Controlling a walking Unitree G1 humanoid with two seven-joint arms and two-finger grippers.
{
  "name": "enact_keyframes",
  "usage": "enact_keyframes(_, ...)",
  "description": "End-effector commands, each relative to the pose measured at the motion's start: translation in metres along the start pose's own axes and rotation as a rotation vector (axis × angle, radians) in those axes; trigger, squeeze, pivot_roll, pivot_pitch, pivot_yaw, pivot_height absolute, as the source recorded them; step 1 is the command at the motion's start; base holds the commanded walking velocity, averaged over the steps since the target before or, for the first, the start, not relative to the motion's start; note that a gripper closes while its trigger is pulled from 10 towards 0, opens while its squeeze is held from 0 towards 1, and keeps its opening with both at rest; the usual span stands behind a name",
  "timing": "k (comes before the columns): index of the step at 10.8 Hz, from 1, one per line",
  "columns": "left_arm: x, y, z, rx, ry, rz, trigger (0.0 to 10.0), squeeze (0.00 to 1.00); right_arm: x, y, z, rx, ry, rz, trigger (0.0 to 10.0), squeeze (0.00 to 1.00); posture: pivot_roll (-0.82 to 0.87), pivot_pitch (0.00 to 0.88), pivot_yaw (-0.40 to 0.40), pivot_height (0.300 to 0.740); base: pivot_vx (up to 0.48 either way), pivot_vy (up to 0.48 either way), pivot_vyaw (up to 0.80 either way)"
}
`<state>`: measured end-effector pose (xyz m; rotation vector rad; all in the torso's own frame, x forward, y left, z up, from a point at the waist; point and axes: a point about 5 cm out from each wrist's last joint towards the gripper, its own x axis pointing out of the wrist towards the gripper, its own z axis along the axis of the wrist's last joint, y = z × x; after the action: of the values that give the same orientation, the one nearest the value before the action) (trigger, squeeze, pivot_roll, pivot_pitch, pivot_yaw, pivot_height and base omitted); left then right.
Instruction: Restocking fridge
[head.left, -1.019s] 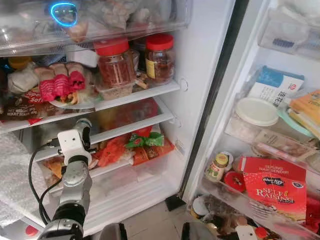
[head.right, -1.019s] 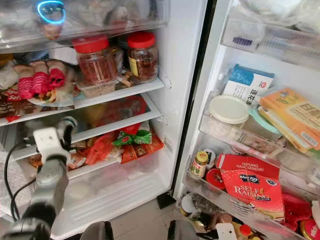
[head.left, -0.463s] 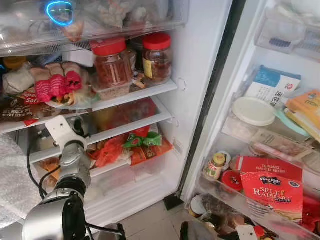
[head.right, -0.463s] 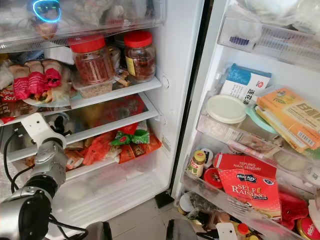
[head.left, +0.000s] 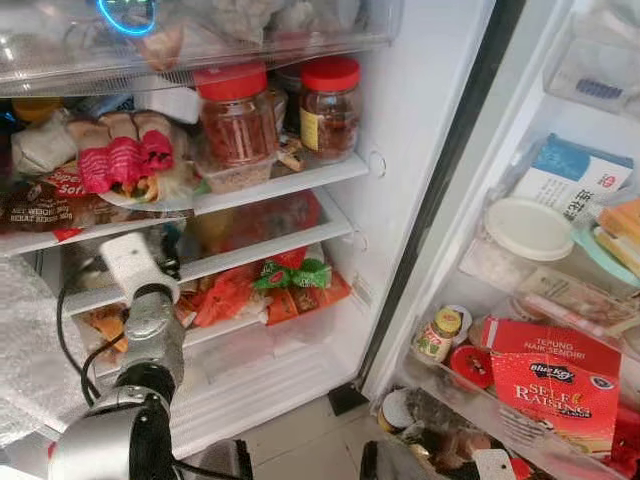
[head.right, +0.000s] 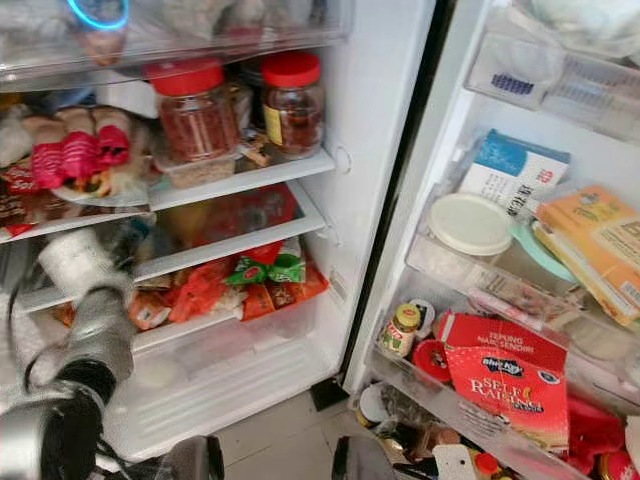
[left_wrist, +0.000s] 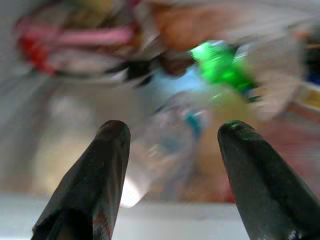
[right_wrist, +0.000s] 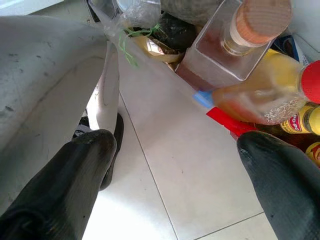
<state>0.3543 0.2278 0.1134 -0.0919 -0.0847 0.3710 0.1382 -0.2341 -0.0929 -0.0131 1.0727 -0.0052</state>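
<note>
The fridge stands open before me. My left gripper (left_wrist: 172, 132) is open and reaches onto the middle shelf (head.left: 260, 250) at its left end, its white wrist block (head.left: 138, 266) covering the fingers in the eye views. Just ahead of its fingertips lies a blurred clear bottle (left_wrist: 170, 145) with green packaging (left_wrist: 220, 65) behind; it touches neither finger. Red and green snack packets (head.left: 285, 285) lie on the shelf below. My right gripper (right_wrist: 177, 145) hangs open over the tiled floor (right_wrist: 165, 190), holding nothing.
Two red-lidded jars (head.left: 235, 115) and wrapped sausages (head.left: 125, 160) stand on the upper shelf. The door racks at right hold a red flour box (head.left: 555, 380), a white lid (head.left: 528, 228) and small bottles (head.left: 435, 335). Bottles (right_wrist: 260, 95) stand in the door's bottom rack near my right gripper.
My left arm's wrist has swung from upright to tilted left, and its elbow has come closer to the camera. The head view has shifted slightly.
</note>
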Motion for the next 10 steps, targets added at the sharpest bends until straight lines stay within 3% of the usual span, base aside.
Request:
enact_keyframes(1, -0.009, -0.009, -0.006, 0.084, -0.030, -0.084, 10.0, 0.00, -0.001, -0.003, -0.001, 0.006, 0.000, -0.011, 10.0, 0.00, -0.13, 0.013, -0.069, 0.616, 0.000, 0.000, 0.00)
enact_keyframes(2, -0.026, -0.023, -0.014, 0.191, -0.087, -0.217, 10.0, 0.00, -0.001, -0.002, -0.001, 0.007, 0.001, -0.009, 10.0, 0.00, -0.13, 0.013, -0.065, 0.616, 0.000, 0.000, 0.00)
enact_keyframes(3, -0.039, -0.029, -0.021, 0.234, -0.101, -0.294, 10.0, 0.00, -0.001, -0.002, -0.001, 0.007, 0.000, -0.008, 10.0, 0.00, -0.13, 0.013, -0.059, 0.616, 0.000, 0.000, 0.00)
enact_keyframes(4, -0.063, -0.026, -0.034, 0.269, -0.101, -0.338, 10.0, 0.00, -0.001, -0.002, -0.001, 0.010, -0.001, -0.007, 10.0, 0.00, -0.13, 0.014, -0.053, 0.616, 0.000, 0.000, 0.00)
enact_keyframes(5, -0.078, -0.020, -0.037, 0.269, -0.099, -0.324, 10.0, 0.00, -0.001, -0.002, -0.001, 0.012, -0.001, -0.007, 10.0, 0.00, -0.12, 0.016, -0.052, 0.616, 0.000, 0.000, 0.00)
enact_keyframes(10, -0.085, -0.019, -0.034, 0.268, -0.060, -0.313, 10.0, 0.00, -0.001, -0.001, -0.004, 0.017, -0.001, -0.006, 10.0, 0.00, -0.12, 0.000, -0.034, 0.616, -0.236, 0.000, 0.00)
